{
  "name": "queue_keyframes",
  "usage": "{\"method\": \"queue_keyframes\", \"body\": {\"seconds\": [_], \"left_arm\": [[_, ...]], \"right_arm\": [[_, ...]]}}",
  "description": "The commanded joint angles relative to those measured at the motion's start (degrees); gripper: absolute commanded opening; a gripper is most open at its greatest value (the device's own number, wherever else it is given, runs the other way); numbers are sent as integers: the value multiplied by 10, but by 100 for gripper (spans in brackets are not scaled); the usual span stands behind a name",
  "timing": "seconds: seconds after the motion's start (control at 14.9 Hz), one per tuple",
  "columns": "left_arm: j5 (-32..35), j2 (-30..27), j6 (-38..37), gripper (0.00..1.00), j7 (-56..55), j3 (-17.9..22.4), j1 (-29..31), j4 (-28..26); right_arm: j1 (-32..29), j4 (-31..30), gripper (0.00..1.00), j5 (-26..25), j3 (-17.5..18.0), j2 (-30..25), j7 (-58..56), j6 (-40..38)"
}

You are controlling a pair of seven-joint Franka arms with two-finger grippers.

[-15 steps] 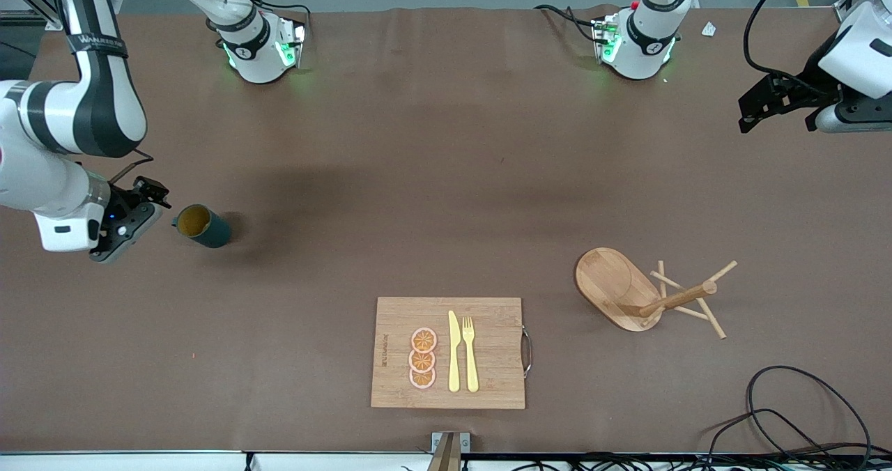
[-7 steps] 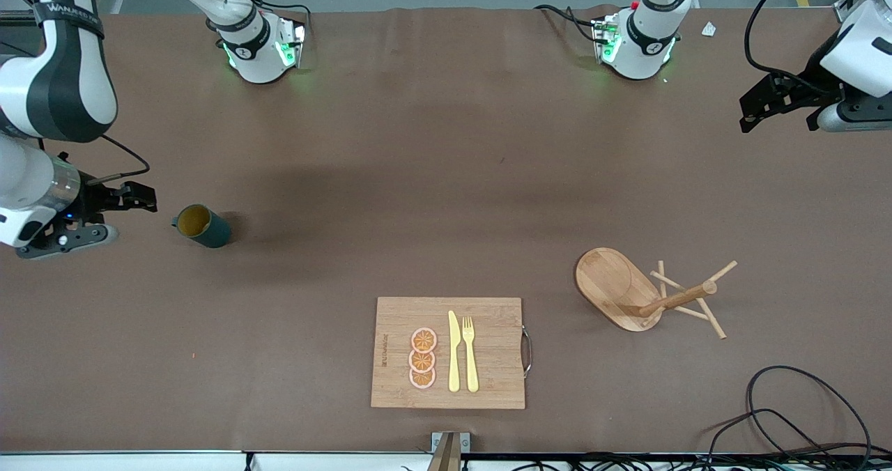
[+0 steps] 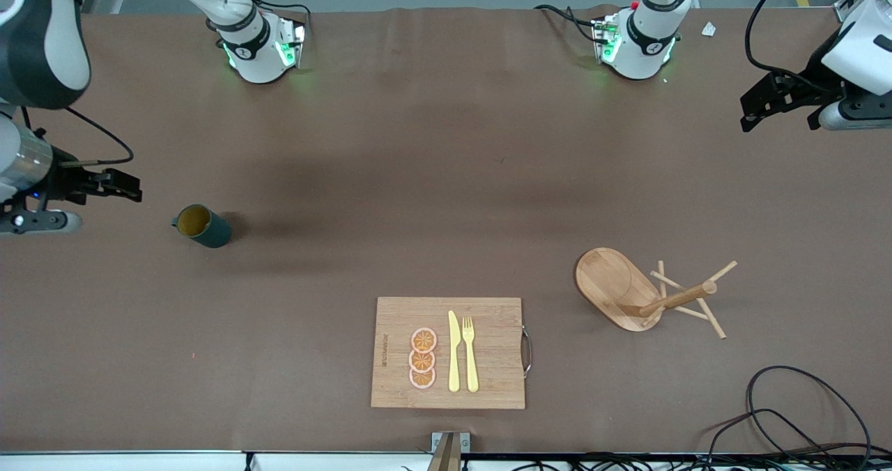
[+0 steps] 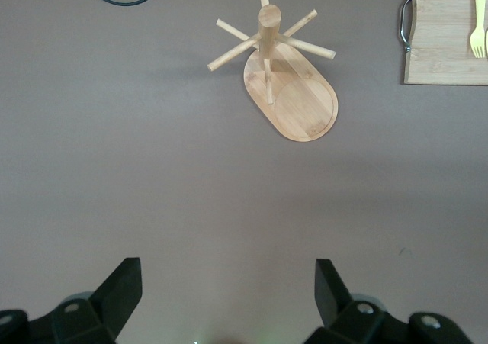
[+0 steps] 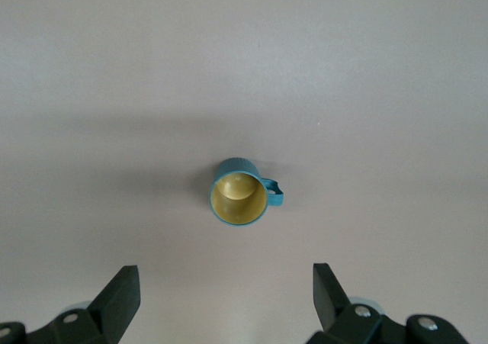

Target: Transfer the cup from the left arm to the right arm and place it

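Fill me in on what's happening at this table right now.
Neither arm is holding anything. The cup stands upright on the table toward the right arm's end. The right gripper is open, empty and apart from the cup. The left gripper is also open and waits over its own end of the table. A wooden mug rack and a cutting board with a knife, a fork and orange slices sit nearer the front camera, untouched.

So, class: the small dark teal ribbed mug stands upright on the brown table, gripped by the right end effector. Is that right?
Not quite. The small dark teal ribbed mug does stand upright on the brown table, but the right end effector is open and clear of it, as the right wrist view shows.
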Motion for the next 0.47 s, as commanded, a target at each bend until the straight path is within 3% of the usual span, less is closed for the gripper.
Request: {"method": "queue_keyframes", "body": {"seconds": [0.0,0.4], "left_arm": [[1,-8,-1,100,13,-4,7,-2],[1,-12,-8,100,37,-6,7,-6]], "right_arm": [[-4,-6,100,21,-1,-39,12,-25],[-17,24,100,39,0,-55,72,-91]]}}
